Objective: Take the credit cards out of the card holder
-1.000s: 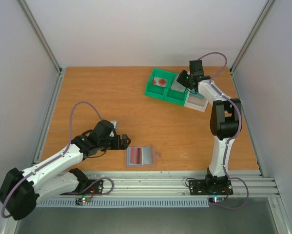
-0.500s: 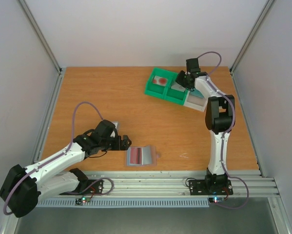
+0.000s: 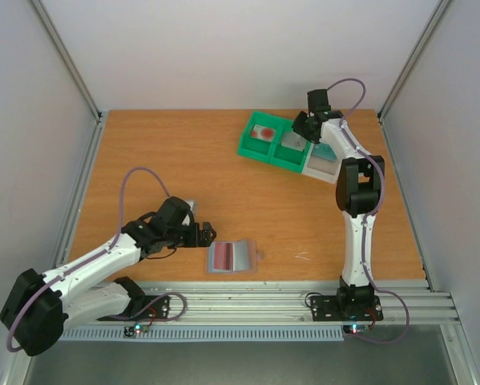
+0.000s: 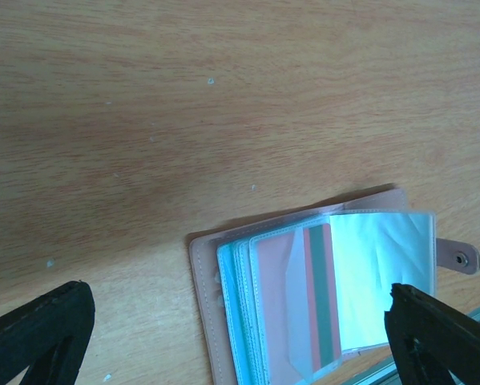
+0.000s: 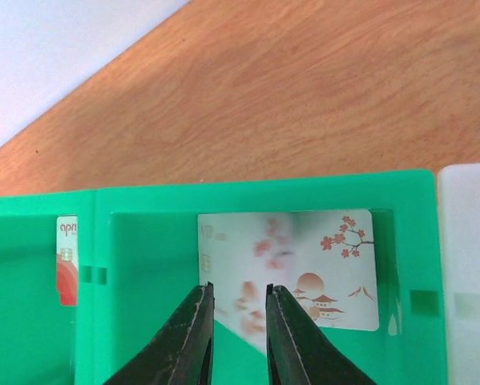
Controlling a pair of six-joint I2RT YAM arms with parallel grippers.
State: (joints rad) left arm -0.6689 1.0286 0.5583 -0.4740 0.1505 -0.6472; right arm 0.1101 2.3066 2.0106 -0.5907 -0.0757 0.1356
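Note:
The card holder point(image 3: 231, 257) lies open near the table's front edge. In the left wrist view the card holder point(image 4: 304, 305) shows a pinkish cover and clear sleeves, one holding a red and green striped card point(image 4: 320, 297). My left gripper point(image 3: 206, 234) is open just left of it, jaws wide apart. My right gripper point(image 3: 302, 127) hovers over the green tray point(image 3: 268, 152), jaws a narrow gap apart. A whitish card with blossoms and a pagoda point(image 5: 320, 273) lies below the right gripper point(image 5: 238, 293), its left part blurred. A card with a red blotch point(image 3: 264, 132) lies in the left compartment.
A white compartment point(image 3: 324, 167) joins the tray's right end with a teal item point(image 3: 326, 151) in it. Metal frame rails run along the table's left and right sides and a slotted rail along the front. The holder's snap tab point(image 4: 460, 258) sticks out to the right.
My right wrist has shifted a little back and left over the tray and its arm stands more upright. The left arm and the card holder have hardly moved.

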